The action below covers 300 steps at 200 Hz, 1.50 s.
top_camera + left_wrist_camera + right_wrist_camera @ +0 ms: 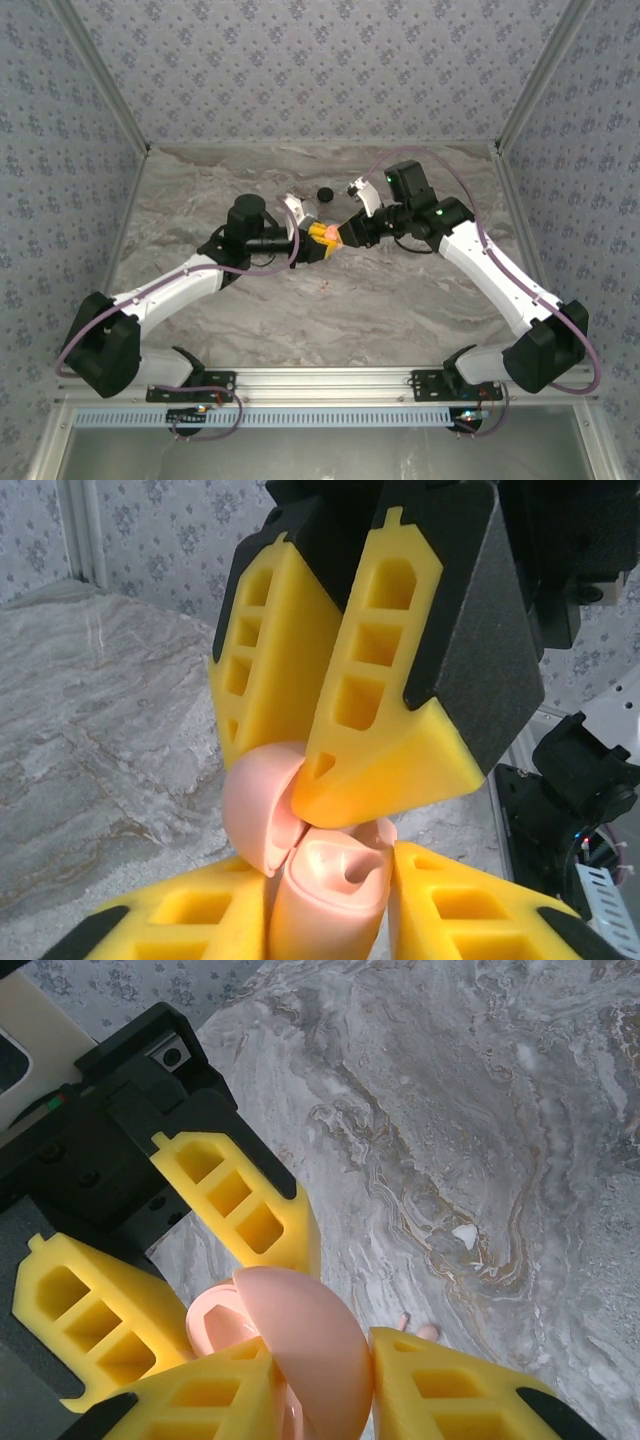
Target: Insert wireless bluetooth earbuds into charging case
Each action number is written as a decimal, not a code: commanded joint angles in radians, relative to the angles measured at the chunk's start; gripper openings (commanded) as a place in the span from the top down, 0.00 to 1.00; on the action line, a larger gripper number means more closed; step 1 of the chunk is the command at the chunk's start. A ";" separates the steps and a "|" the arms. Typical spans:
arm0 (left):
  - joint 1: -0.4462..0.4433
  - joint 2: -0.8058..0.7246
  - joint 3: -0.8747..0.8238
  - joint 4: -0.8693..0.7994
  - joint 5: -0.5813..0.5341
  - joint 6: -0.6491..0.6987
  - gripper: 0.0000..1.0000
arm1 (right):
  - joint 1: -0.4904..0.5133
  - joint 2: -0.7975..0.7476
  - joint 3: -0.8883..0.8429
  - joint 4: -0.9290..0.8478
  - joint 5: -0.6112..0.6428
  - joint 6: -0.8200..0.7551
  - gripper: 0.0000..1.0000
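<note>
Between the fingers of my left gripper (328, 865) sits the charging case (330, 905), and I read that gripper as clamped on its lower half, one yellow pad pressed against each side. The case stands open. Its salmon-pink hollow faces up toward the other arm's fingers, which come in from directly opposite, tip to tip with mine.

My right gripper (320, 1342) is closed on the lid (310, 1325). The smooth pink dome is wedged between its two yellow pads and juts out past their tips. From the right wrist I see the left gripper's fingers just beyond the lid, with the rest of the case held between them.

In the top view both grippers meet at the case, over the middle of the marble table (420, 310). Past the two grippers, on the far side and well apart from them, a black round puck (324, 193) lies on the marble. Just beyond my right gripper's fingertip a couple of small pink specks (418, 1330) lie on the table. They are too small for me to tell what they are.
</note>
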 commanded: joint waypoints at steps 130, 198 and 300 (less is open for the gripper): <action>0.000 -0.002 0.013 0.039 0.041 0.007 0.91 | -0.009 0.014 0.029 -0.047 0.001 0.018 0.54; 0.004 -0.010 -0.008 0.081 -0.027 -0.018 0.95 | -0.030 -0.036 0.008 -0.055 0.045 0.015 0.45; 0.019 -0.033 -0.061 0.168 -0.125 -0.055 0.95 | -0.060 -0.089 -0.035 -0.075 0.106 0.020 0.43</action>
